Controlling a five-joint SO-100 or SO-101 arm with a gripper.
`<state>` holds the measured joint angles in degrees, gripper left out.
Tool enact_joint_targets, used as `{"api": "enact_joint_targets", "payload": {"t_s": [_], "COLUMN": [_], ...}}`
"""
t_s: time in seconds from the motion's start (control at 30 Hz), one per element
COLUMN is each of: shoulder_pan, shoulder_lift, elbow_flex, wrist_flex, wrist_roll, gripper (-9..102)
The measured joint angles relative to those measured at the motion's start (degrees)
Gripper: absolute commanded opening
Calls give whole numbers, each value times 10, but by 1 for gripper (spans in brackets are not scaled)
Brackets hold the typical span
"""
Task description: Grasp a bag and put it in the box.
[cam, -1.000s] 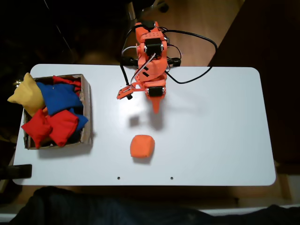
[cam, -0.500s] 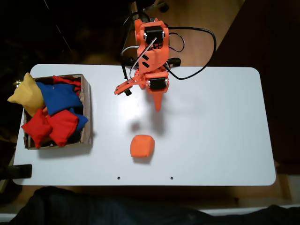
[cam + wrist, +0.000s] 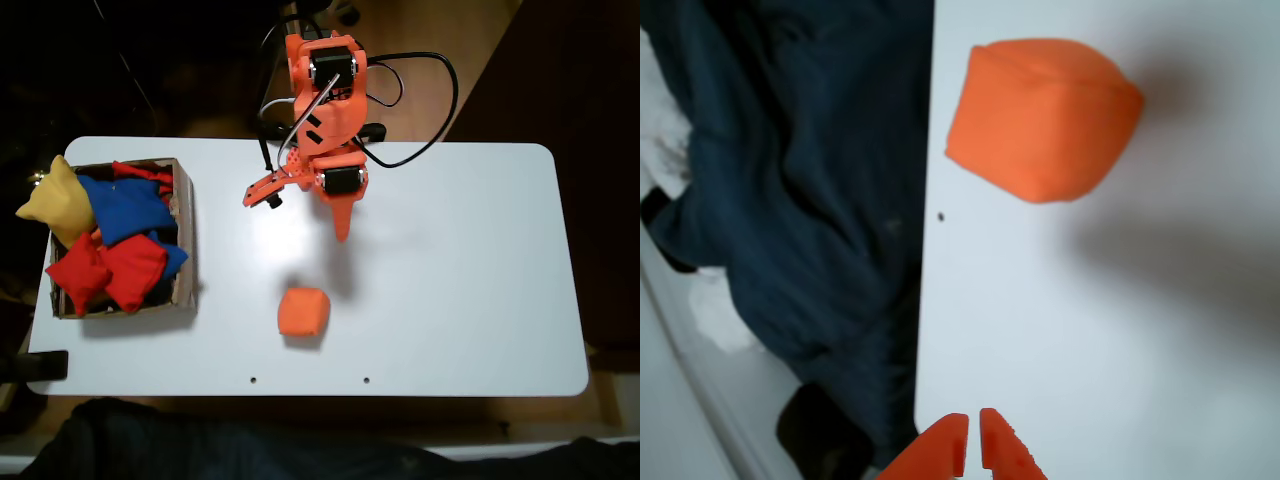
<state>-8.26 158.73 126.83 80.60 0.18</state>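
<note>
The orange arm (image 3: 325, 110) enters from the top centre of the fixed view and reaches downward, ending in a tapered point. In the wrist view the gripper (image 3: 973, 432) shows at the bottom edge, its two orange fingertips (image 3: 952, 440) nearly touching, a thin gap between.

The hand (image 3: 341, 232) is bright orange, like the arm (image 3: 325, 110) behind it, which carries black motor blocks and black cables. Ahead of the hand lies a plain orange beanbag (image 3: 303, 312), unmarked, on a white bench (image 3: 470, 280). In the fixed view, well to the left of the hand, a brown cardboard box (image 3: 183, 215) holds red beanbags (image 3: 105, 270), a blue one (image 3: 125, 208) and a yellow one (image 3: 55, 205). In the wrist view, dark navy cloth (image 3: 810, 200) lies past the bench edge.
</note>
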Motion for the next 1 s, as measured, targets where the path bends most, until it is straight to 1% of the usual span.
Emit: {"api": "enact_joint_targets", "payload": {"t_s": [0.4,0.7,1.0], "shoulder_pan": [1,37,78], "shoulder_lift": [-133,-241,-317], "elbow_flex": [-120,-225,-257], "wrist_flex": [23,36,36], "wrist_roll": [0,-1,-1], "gripper": [0,0,0]}}
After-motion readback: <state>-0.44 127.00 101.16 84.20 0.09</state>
